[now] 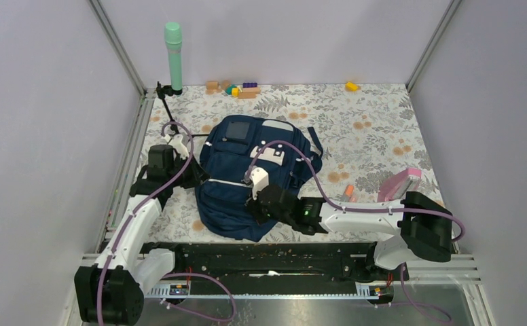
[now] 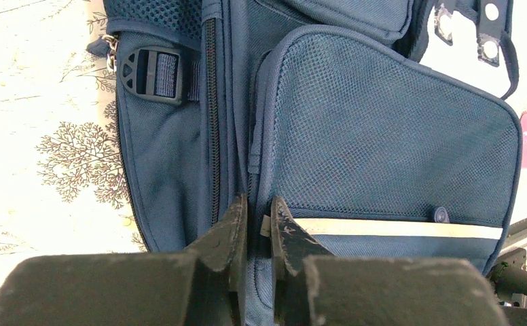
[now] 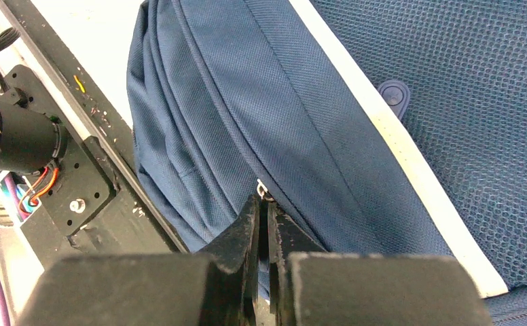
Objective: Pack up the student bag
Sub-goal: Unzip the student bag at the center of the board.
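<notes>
Lying on the floral table (image 1: pixel 383 136) a little left of centre and toward the near edge, the student bag (image 1: pixel 237 197) has the left claw (image 1: pixel 194 178) at its left side and the right claw (image 1: pixel 257 209) on its near part. A green cylinder (image 1: pixel 173 54) stands at the far left corner, small blocks (image 1: pixel 237 88) lie along the far edge, and a pink item (image 1: pixel 400 183) lies near the right edge. From the left wrist, the left claw is clenched on a fold of the bag's fabric beside a mesh pocket (image 2: pixel 383 136) with a pale stripe (image 2: pixel 396 229). From the right wrist, the right claw is pinched tight on the bag's seam, a small metal zipper pull (image 3: pixel 261 186) at its tips.
</notes>
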Available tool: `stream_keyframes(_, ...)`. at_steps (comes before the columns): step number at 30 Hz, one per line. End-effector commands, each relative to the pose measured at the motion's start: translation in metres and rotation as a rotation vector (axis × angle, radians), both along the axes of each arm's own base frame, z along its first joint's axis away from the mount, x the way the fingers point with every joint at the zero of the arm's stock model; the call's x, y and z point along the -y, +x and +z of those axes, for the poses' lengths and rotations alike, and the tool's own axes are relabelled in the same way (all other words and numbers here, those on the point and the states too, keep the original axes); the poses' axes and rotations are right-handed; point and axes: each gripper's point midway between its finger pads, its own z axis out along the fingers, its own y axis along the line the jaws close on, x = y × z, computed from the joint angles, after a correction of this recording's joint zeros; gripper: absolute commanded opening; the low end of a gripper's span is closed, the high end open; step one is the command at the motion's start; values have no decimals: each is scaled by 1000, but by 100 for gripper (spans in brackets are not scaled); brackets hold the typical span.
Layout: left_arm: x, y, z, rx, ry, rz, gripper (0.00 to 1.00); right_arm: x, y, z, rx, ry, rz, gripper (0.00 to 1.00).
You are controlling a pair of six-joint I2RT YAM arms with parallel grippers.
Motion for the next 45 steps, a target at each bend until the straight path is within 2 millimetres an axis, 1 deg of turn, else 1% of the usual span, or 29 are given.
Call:
stream_keyframes(1,9,-5,20,61,-51,5,0,-2,29,15,45,38,-104,0)
stream_keyframes(4,15,-9,25,76,-67,11,0,10,38,8,31,14,-130,0)
stream_keyframes(10,38,-16,31,86,-104,-2,0,43,59,-4,21,-17,-202,0)
stream_keyframes(16,69,-20,34,99,-157,-15,0,75,82,-4,43,-62,-265,0)
stream_keyframes(19,82,-22,35,101,-189,-10,0,88,87,-1,61,-99,-278,0)
stream_keyframes(22,89,-20,38,115,-218,9,0,93,84,-2,55,-128,-269,0)
stream_keyframes(29,96,-17,42,125,-250,23,0,81,58,-7,-68,-70,-202,0)
stream_keyframes(32,98,-16,41,122,-253,25,0,73,47,-5,-65,-65,-177,0)
stream_keyframes(34,100,-15,42,127,-262,28,0,71,39,-11,-77,-101,-157,0)
stream_keyframes(40,104,-15,46,133,-282,32,0,41,28,-4,-59,-95,-83,0)
stream_keyframes(43,105,-16,45,128,-287,31,0,25,25,4,-51,-79,-45,0)
stream_keyframes(45,106,-17,45,125,-289,29,0,11,25,13,-37,-42,-18,0)
